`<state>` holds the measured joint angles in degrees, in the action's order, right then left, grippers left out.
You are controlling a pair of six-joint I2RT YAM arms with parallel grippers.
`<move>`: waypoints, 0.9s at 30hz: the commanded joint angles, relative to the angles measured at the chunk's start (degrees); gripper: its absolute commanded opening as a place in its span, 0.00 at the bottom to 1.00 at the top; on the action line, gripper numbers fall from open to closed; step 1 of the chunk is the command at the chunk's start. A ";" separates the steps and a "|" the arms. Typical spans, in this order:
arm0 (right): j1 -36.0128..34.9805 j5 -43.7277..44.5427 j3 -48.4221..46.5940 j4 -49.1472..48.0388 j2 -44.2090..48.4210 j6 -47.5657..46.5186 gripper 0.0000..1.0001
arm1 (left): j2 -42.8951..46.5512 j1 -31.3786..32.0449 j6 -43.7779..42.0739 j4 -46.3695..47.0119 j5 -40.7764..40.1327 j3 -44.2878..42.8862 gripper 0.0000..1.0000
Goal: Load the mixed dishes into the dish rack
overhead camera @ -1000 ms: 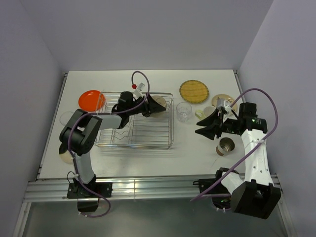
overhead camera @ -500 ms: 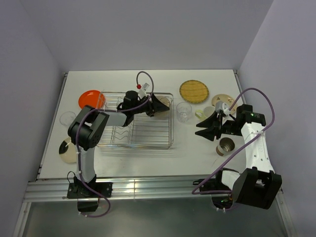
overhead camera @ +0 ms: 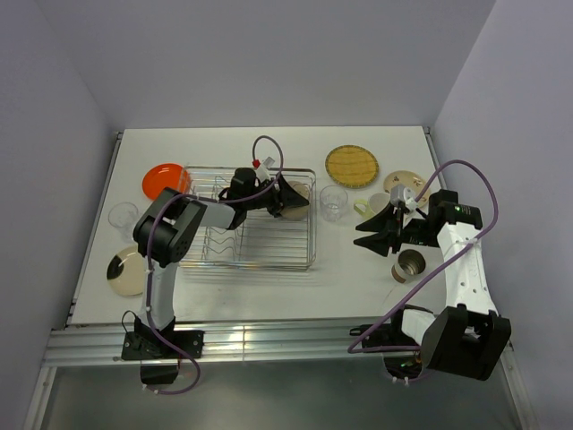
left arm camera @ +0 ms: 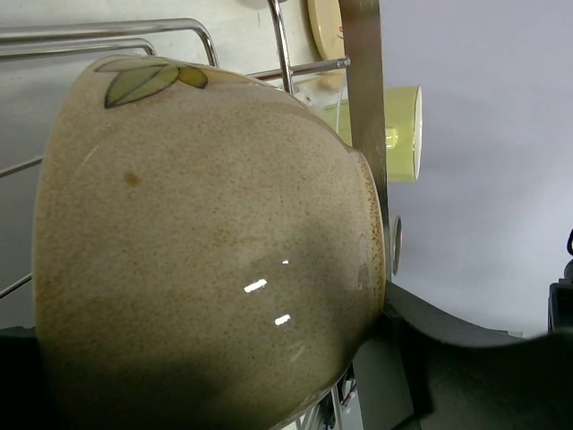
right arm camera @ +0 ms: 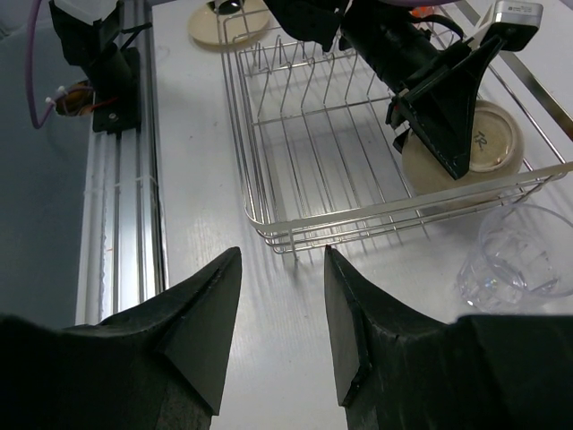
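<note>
The white table (overhead camera: 269,291) spreads out under both arms. The dish rack (overhead camera: 256,266) sits directly below the left gripper (overhead camera: 291,197), stretching away to that gripper's left and toward the near edge. Its upright dividers stand bare.

The left gripper is clamped on the beige bowl (left arm camera: 206,251). The bowl is turned on its side at the rack's far right corner, its foot facing the right arm. From the left wrist the speckled wall of the bowl fills nearly the whole view, with a small leaf mark near its top edge. I cannot tell whether the bowl touches the wires.

The right gripper (right arm camera: 282,255) hangs over bare table with its jaws apart and nothing between them, pointing toward the rack.

The yellow woven-pattern plate (overhead camera: 352,165) lies flat, well beyond the right gripper. A cream plate (overhead camera: 403,182) lies beyond it too, nearer the arm. The orange plate (overhead camera: 164,180) is far to the left gripper's left, just outside the rack's far left corner. A tan plate (overhead camera: 126,271) sits near the left arm's elbow.

The clear plastic cup (overhead camera: 333,201) stands between the two grippers, just beside the rack's right side. The pale green mug (overhead camera: 365,207) is just beyond the right gripper's fingertips. The brown metallic cup (overhead camera: 410,265) stands on that gripper's near side. A second clear cup (overhead camera: 122,215) stands well to the left of the rack.
</note>
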<state>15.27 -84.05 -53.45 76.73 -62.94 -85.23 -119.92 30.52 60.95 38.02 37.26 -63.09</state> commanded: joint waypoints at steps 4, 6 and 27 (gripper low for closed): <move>0.38 -5.07 -0.95 5.98 1.06 -1.60 0.49 | 2.14 0.50 -1.36 2.15 -0.34 -2.48 0.61; 0.38 -5.07 -0.95 5.89 0.97 -1.69 0.49 | 2.41 0.42 -1.97 0.22 -0.86 -2.65 0.65; 0.38 -5.07 -0.51 5.98 2.29 -1.87 0.49 | 10.66 -0.11 -9.18 -15.07 -7.37 -0.72 0.99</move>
<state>15.27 -84.07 -53.45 76.77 -62.11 -85.62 -114.43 30.57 55.33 25.36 31.94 -63.72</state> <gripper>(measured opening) 0.493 0.992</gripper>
